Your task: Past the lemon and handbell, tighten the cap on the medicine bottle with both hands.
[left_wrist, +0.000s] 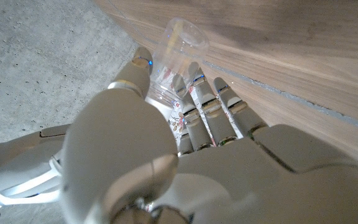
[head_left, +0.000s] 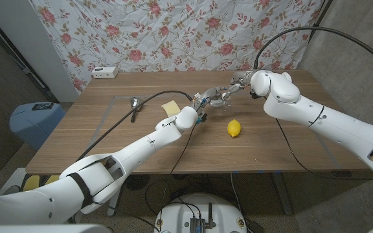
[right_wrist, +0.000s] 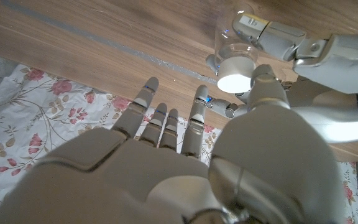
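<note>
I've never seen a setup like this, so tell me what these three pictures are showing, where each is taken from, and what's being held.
This is a two-armed robot at a wooden table. One picture looks down from its head; the other two come from cameras on each wrist. The left hand grips a clear medicine bottle. The right hand reaches toward the bottle's white cap, fingers spread, apparently not gripping it yet. On the table lie a lemon, a handbell and a yellow pad.

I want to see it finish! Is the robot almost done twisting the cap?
Both hands have reached past the lemon. The left hand grips the clear bottle. The right hand is by the white cap, fingers spread; I can't tell if tightening has begun.
</note>
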Controlling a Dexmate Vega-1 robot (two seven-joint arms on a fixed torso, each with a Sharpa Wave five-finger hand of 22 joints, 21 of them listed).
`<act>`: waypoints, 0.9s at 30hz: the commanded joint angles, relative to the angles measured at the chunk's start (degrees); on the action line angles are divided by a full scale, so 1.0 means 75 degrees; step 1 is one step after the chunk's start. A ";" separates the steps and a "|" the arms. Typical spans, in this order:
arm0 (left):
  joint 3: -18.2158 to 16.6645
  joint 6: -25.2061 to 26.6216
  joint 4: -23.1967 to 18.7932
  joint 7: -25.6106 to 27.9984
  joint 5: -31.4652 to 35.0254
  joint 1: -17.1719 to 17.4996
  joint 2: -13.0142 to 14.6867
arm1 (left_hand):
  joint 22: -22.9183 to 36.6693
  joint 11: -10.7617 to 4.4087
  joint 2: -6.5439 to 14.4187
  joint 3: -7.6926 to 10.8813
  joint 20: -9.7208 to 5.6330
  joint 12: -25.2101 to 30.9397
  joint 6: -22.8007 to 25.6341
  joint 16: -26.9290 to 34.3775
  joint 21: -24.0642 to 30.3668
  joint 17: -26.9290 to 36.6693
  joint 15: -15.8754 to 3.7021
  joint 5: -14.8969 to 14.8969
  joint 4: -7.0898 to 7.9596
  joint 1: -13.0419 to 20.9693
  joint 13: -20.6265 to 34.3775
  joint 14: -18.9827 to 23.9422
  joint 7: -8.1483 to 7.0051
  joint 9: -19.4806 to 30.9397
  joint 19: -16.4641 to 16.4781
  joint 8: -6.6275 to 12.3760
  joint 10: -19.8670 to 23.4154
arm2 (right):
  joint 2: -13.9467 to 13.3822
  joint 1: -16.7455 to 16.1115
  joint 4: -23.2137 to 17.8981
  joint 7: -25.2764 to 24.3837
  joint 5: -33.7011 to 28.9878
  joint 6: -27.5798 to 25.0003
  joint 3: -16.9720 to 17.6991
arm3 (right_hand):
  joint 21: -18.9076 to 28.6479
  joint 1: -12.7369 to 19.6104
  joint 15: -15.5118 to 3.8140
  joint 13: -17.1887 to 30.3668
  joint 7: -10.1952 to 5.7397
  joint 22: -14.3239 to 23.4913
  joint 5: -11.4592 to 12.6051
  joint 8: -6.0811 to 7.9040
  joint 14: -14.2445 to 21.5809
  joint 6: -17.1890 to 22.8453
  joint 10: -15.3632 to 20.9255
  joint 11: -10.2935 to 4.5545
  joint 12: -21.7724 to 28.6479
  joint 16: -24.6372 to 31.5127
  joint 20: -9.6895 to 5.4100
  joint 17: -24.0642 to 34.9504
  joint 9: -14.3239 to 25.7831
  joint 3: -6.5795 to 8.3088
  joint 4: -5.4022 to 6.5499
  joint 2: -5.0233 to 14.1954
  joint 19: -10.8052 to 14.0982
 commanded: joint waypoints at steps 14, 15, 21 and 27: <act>-0.0016 0.0097 -0.0160 0.0038 0.0014 0.0077 0.0056 | 0.0007 -0.0225 0.0108 0.0618 0.0046 0.0047 0.0033 0.0034 -0.0006 0.0022 -0.0520 0.0046 0.0532 0.0050 0.0037 0.0171 -0.0045 0.0018 -0.0022 0.0018 0.0298 | 0.0041 0.0405 0.0264 0.0721 0.0079 0.0234 -0.0181 | 0.0003 0.0377 0.0096 0.0029 -0.0286 0.0004 -0.0180 0.0129 -0.0138 0.0052 -0.0144 -0.0019 0.0053 -0.0008 -0.0027 0.0005 0.0023 0.0236 -0.0020 0.0088 -0.0132; -0.0016 0.0098 -0.0162 0.0038 0.0013 0.0079 0.0057 | 0.0007 -0.0224 0.0109 0.0617 0.0044 0.0047 0.0035 0.0035 -0.0006 0.0023 -0.0517 0.0045 0.0534 0.0048 0.0037 0.0172 -0.0044 0.0018 -0.0023 0.0019 0.0296 | 0.0045 0.0410 0.0272 0.0724 0.0067 0.0244 -0.0188 | 0.0006 0.0402 0.0096 0.0029 -0.0303 0.0004 -0.0194 0.0146 -0.0140 0.0086 -0.0139 -0.0056 0.0061 -0.0002 -0.0027 0.0007 0.0023 0.0254 -0.0017 0.0099 -0.0138; -0.0011 0.0072 -0.0146 0.0021 0.0013 0.0071 0.0057 | 0.0007 -0.0225 0.0113 0.0619 0.0044 0.0044 0.0039 0.0039 -0.0007 0.0025 -0.0523 0.0045 0.0534 0.0050 0.0037 0.0177 -0.0041 0.0018 -0.0027 0.0021 0.0290 | 0.0077 0.0376 0.0293 0.0660 0.0071 0.0290 -0.0155 | 0.0024 0.0466 0.0071 0.0028 -0.0466 0.0005 -0.0262 0.0244 -0.0115 0.0316 -0.0110 -0.0055 0.0095 0.0031 -0.0019 0.0012 0.0024 0.0309 0.0012 0.0122 -0.0143; -0.0006 0.0032 -0.0096 0.0009 0.0018 0.0044 0.0046 | 0.0007 -0.0239 0.0119 0.0621 0.0041 0.0050 0.0037 0.0043 -0.0007 0.0026 -0.0522 0.0046 0.0535 0.0051 0.0036 0.0183 -0.0047 0.0018 -0.0028 0.0020 0.0306 | 0.0073 0.0301 0.0248 0.0565 0.0071 0.0300 -0.0102 | 0.0055 0.0464 0.0056 0.0026 -0.0500 0.0006 -0.0323 0.0353 -0.0026 0.0612 -0.0003 -0.0068 0.0146 0.0082 -0.0030 0.0023 0.0023 0.0343 0.0056 0.0138 -0.0100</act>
